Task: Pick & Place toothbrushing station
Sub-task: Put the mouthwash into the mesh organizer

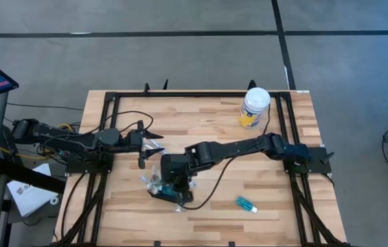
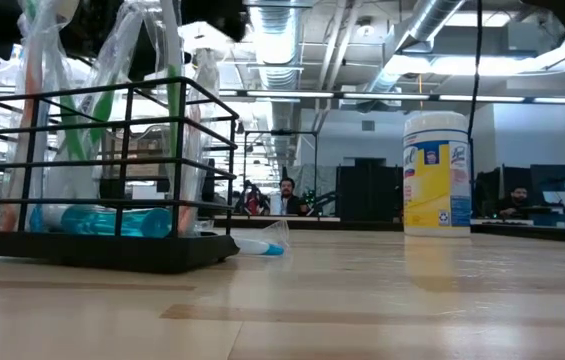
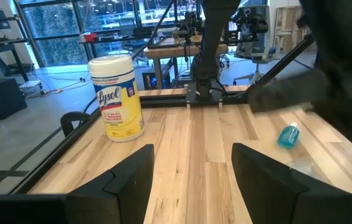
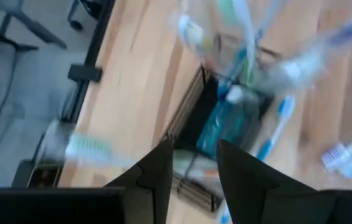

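High view puts the right gripper (image 1: 174,180) directly over the toothbrushing station (image 1: 168,190), a black wire holder near the table's front edge, left of centre, stuffed with wrapped toothbrushes and a teal bottle. Whether its fingers pinch the rim or a brush I cannot tell — the arm hides the contact. The left gripper (image 1: 154,143) waits just behind the holder, fingers spread and empty.

The risk I see is a snag: the brushes lean loosely out of the holder, and a lift by the thin wire rim could tip it or drag one out, more so if the fingers catch plastic wrap instead of metal.

From table height the holder (image 2: 102,180) sits flat on the wood, bars and base plain — something the overhead picture cannot show. The right wrist view looks down between dark fingers into the holder (image 4: 225,124), though motion blurs it. The left wrist view shows the small blue bottle (image 3: 288,135) lying on the boards and the wipes canister (image 3: 117,97) standing well away.
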You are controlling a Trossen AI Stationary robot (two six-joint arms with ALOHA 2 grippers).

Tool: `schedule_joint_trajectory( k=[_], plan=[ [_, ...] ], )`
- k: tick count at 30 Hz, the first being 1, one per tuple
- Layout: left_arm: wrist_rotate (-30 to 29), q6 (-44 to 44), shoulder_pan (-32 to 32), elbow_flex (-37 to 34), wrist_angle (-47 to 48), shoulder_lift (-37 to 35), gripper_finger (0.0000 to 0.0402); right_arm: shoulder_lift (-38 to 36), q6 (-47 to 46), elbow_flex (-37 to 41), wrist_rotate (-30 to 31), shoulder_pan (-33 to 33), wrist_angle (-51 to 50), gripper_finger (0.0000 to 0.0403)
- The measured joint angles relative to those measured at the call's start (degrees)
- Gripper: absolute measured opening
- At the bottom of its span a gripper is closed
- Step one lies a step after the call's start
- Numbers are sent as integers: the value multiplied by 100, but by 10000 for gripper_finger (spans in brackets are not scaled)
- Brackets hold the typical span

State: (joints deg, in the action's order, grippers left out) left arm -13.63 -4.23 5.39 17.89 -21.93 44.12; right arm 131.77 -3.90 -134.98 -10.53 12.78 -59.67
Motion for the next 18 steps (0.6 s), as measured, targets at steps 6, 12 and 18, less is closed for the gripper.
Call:
schedule_joint_trajectory(
  k=[6,12,18],
  plan=[
    [-1,0,-1,0,4,1,209,-342,-8,-6,10,-4,-404,115],
    [0,0,-1,0,3,0,209,-659,4,-4,64,-4,-1039,115],
    [0,0,-2,0,11,2,209,-846,-89,-5,416,-52,-1556,115]
  ],
)
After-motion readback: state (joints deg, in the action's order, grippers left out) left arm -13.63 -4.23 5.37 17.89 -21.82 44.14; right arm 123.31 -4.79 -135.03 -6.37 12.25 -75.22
